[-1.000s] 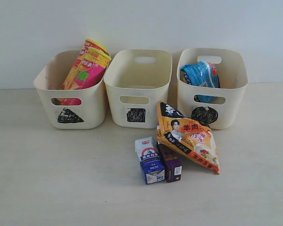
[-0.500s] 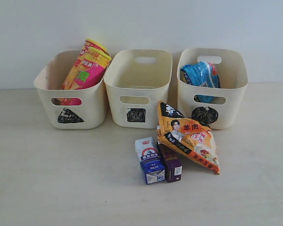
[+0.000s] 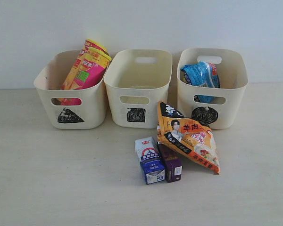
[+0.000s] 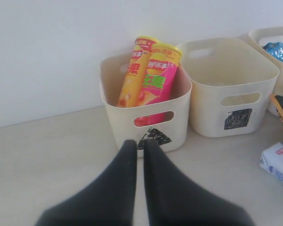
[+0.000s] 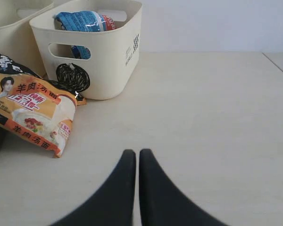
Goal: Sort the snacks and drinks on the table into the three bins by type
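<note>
**A:** Where do the snacks sit, seen from the exterior camera?

**B:** The yellow-red canister (image 3: 71,77) and the pink-yellow canister (image 3: 90,70) lean side by side in the triangle bin (image 3: 95,101) at the upper left of the frame, and their tops poke above its rim. The blue bag (image 3: 200,77) is inside the circle bin (image 3: 231,101) at the upper right; the square bin (image 3: 114,106) stands between those two, all three in a row just beside one another.

**A:** And the other bag?

**B:** The orange-black bag (image 3: 188,136) lies out on the table (image 3: 61,179), right of centre and just in front of the circle bin; whether it touches that bin cannot be told.

**A:** The drinks?

**B:** Both are on the table at lower centre. The white-and-blue carton (image 3: 149,160) and the dark purple carton (image 3: 171,165) lie touching, side by side; the purple one's far end is tucked under the bag's edge.

**A:** What are the arms doing?

**B:** Neither shows in the exterior view. The left gripper (image 4: 138,142) is held high over the table facing the triangle bin, its two dark fingers pressed together with nothing between them. The right gripper (image 5: 133,153) is likewise closed on nothing, over bare table and well apart from the orange-black bag.
</note>
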Available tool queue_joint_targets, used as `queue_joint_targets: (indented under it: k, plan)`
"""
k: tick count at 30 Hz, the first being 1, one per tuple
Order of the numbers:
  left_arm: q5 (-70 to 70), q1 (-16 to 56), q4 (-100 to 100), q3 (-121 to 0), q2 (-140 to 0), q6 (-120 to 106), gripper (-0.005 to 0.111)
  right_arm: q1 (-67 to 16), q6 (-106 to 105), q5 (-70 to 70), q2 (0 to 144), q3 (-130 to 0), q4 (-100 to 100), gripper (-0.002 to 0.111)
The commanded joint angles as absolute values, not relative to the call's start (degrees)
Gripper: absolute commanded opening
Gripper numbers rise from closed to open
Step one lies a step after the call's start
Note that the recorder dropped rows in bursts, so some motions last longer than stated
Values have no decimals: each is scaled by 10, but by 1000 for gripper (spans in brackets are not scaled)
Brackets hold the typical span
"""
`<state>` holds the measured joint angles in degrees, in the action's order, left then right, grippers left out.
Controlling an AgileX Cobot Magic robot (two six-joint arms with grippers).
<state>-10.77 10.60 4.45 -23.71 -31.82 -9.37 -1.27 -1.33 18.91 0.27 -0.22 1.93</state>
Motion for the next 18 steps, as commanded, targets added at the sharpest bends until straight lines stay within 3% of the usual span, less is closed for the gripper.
queue_joint_targets:
  k: [1, 11, 18]
  plan:
    - [-43, 104, 50, -186, -286, -104, 4, -11, -13, 186, 0, 0, 18, 0]
    - [-69, 101, 39, -92, -140, -86, 4, -11, -13, 186, 0, 0, 18, 0]
    - [-102, 57, 36, -39, -22, -42, 4, -11, -13, 186, 0, 0, 18, 0]
